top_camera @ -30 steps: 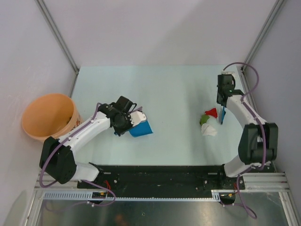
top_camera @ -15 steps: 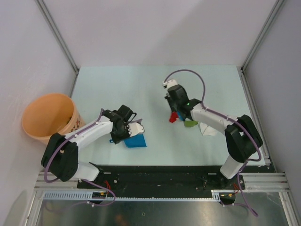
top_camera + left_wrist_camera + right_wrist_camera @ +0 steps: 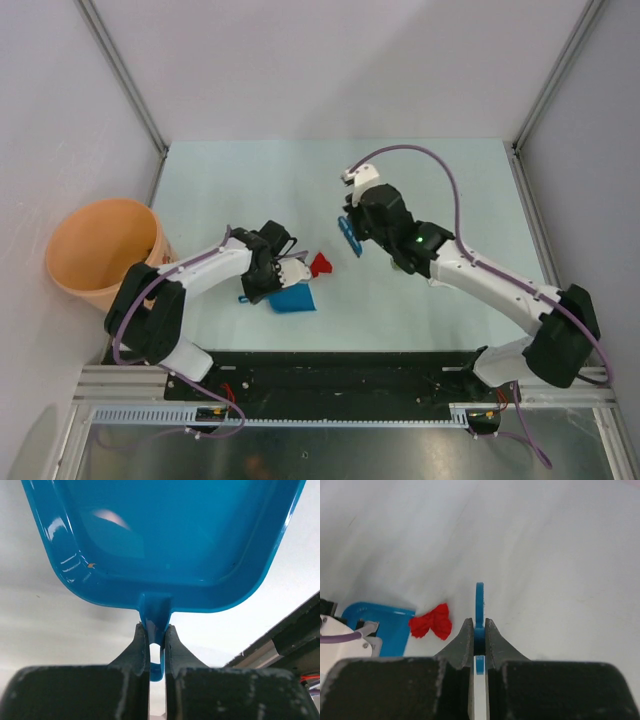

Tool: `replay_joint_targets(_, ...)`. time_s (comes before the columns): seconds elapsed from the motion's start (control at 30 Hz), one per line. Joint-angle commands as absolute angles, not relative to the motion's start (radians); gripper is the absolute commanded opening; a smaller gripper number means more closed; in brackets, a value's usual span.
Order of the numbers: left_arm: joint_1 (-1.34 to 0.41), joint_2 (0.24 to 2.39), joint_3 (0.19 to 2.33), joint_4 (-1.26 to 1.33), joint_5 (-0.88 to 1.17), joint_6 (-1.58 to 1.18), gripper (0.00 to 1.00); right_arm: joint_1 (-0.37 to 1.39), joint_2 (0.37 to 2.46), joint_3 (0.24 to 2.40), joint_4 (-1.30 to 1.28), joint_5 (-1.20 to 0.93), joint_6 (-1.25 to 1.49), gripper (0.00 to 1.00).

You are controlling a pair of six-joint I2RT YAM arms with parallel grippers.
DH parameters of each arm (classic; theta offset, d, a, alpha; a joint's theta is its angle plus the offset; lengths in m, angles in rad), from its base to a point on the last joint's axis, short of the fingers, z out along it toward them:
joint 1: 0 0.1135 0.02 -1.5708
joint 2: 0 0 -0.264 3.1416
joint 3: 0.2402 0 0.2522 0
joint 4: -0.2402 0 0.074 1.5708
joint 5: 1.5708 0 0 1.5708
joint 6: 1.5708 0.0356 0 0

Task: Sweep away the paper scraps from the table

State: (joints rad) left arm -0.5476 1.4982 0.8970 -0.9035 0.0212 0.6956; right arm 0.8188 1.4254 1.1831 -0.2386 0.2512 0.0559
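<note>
My left gripper (image 3: 272, 276) is shut on the handle of the blue dustpan (image 3: 294, 298), which lies on the table (image 3: 250, 180). In the left wrist view the fingers (image 3: 156, 630) pinch the handle under the pan (image 3: 165, 540), which looks empty. One red paper scrap (image 3: 320, 264) lies just right of the pan's mouth; it also shows in the right wrist view (image 3: 431, 622) next to the pan (image 3: 385, 625). My right gripper (image 3: 354, 230) is shut on the blue brush (image 3: 348, 238), held edge-on (image 3: 479, 600) a little right of the red scrap. An olive bit (image 3: 399, 264) peeks from under my right arm; a bit of the white scrap shows too.
An orange bucket (image 3: 100, 245) stands off the table's left edge. A black rail strip (image 3: 340, 375) runs along the near edge. Grey walls and metal rails frame the table.
My right arm swung the brush from the far right to the centre, carrying the red scrap left to the dustpan. The dustpan shifted slightly and turned.
</note>
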Motion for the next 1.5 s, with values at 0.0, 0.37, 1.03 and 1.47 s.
replay_joint_targets(0.0, -0.549, 1.554, 0.999, -0.882, 0.005, 0.655, 0.0, 0.788, 1.408, 1.192, -0.275, 0.462, 0.118, 0.0)
replay_joint_targets(0.37, -0.549, 1.657, 1.063, -0.874, -0.009, 0.606, 0.0, 0.79, 1.631, 1.19, -0.121, 0.182, 0.284, 0.0)
replay_joint_targets(1.03, -0.376, 1.465, 1.092, -0.788, 0.56, 0.654, 0.0, 0.845, 1.289, 1.226, -0.19, 0.408, 0.257, 0.0)
replay_joint_targets(1.47, -0.003, 1.229, 1.239, -0.788, 0.952, 0.425, 0.0, 0.848, 0.951, 1.278, -0.251, 0.526, 0.199, 0.0)
